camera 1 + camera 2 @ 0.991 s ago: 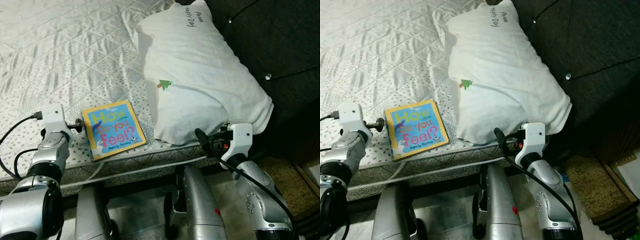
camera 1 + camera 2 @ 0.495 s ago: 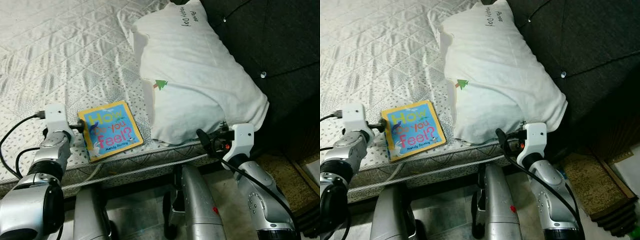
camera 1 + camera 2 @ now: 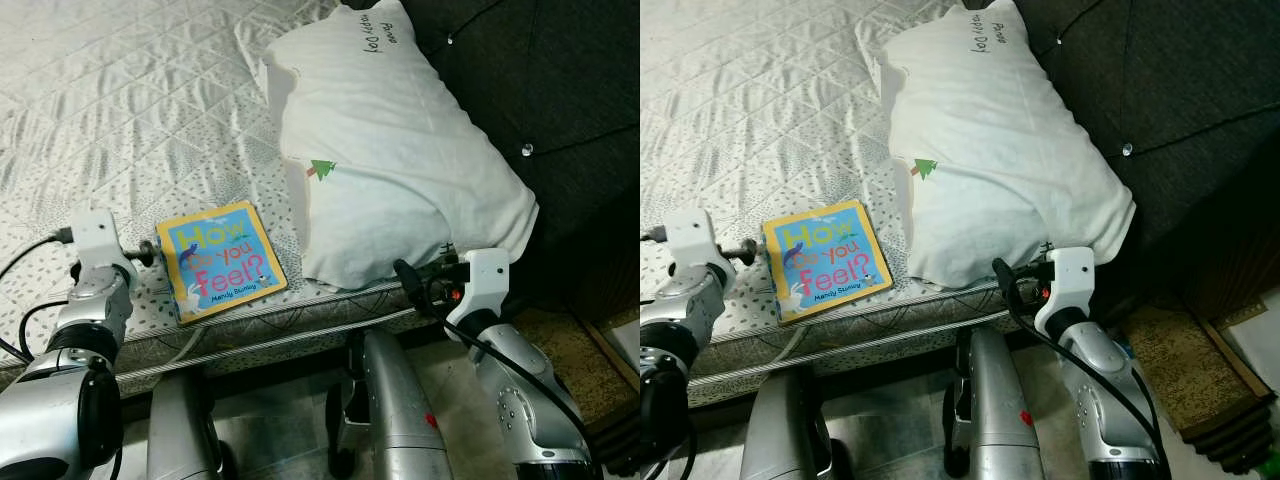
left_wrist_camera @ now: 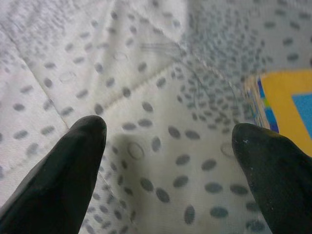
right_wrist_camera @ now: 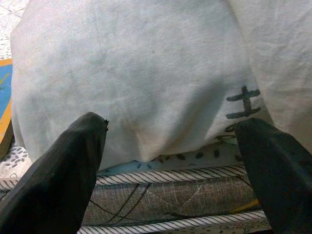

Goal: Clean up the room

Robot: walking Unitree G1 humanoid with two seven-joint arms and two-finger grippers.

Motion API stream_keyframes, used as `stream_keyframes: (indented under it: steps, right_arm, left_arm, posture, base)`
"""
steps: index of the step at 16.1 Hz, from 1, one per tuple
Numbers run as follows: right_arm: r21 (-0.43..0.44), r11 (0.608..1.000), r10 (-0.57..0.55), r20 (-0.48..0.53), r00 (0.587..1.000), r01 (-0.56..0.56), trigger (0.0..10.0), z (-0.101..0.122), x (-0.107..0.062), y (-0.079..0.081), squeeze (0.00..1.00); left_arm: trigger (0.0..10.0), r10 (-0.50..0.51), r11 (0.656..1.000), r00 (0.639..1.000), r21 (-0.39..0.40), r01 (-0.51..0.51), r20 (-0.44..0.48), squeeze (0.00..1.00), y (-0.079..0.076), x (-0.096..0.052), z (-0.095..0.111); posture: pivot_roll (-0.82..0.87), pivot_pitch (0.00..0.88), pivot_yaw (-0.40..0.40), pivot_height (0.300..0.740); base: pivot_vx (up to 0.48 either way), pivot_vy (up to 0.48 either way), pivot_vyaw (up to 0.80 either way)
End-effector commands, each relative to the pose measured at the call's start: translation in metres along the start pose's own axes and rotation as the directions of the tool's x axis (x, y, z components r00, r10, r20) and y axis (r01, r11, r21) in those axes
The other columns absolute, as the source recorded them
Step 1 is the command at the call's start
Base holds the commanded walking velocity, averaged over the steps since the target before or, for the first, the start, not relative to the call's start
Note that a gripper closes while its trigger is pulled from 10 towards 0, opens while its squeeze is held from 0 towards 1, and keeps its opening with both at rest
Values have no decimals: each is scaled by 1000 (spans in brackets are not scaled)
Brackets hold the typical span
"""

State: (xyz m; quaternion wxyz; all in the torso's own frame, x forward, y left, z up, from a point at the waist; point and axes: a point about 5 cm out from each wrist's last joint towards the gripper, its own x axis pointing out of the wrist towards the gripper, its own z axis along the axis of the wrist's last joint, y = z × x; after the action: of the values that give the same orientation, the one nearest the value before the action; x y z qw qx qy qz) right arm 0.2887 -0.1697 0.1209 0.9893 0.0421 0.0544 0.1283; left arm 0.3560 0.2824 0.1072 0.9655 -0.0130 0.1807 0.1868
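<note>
The scene was viewed from the head, looking forward and steeply down over a bed [image 3: 150,90]. Both eye views shared the same things: a book [image 3: 220,262] near the bed's edge, a pillow [image 3: 390,150] beside it, and both arms low in frame. The right eye view was shifted slightly sideways. The left wrist view was taken very close above the dotted sheet, along two spread black fingers [image 4: 73,161], with a yellow corner, probably the book's, caught at its edge. The right wrist view was taken close, facing the pillow's end and the bed's edge, between its own fingers [image 5: 68,170].
</note>
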Motion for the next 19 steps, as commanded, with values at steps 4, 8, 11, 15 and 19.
stream_keyframes:
  steps: [4, 8, 11, 15, 19]
  right_arm:
    - [-23, 999, -26, -11, 1000, 26, 10000, 4, -10, -11, 0]
    - [-32, 999, -20, -15, 1000, 19, 10000, 7, -11, -12, 0]
    - [-30, 999, -20, -14, 1000, 20, 10000, 7, -11, -12, 0]
    - [-30, 999, -18, -14, 1000, 17, 10000, 6, -11, -11, 0]
    - [-22, 1000, -17, -13, 1000, 17, 10000, 4, -10, -9, 0]
  left_arm:
    - [10000, -41, 999, 996, 22, 42, -79, 0, -13, -1, -13]
    - [10000, -67, 998, 994, 14, 68, -86, 0, -20, -2, -15]
    - [10000, -73, 997, 994, 8, 74, -78, 0, -22, -1, -11]
    - [10000, -76, 997, 995, 12, 77, -69, 0, -21, -1, -7]
    - [10000, -61, 998, 997, 18, 62, -55, 0, -17, 0, -7]
  posture:
    - [-199, 257, -60, 506]
    - [-209, 250, -67, 506]
    - [-208, 247, -66, 506]
    - [-199, 248, -61, 506]
    - [-183, 246, -51, 506]
  base:
    - [0, 0, 0]
    - [0, 0, -173]
    - [0, 0, -231]
    - [0, 0, 0]
    - [0, 0, 0]
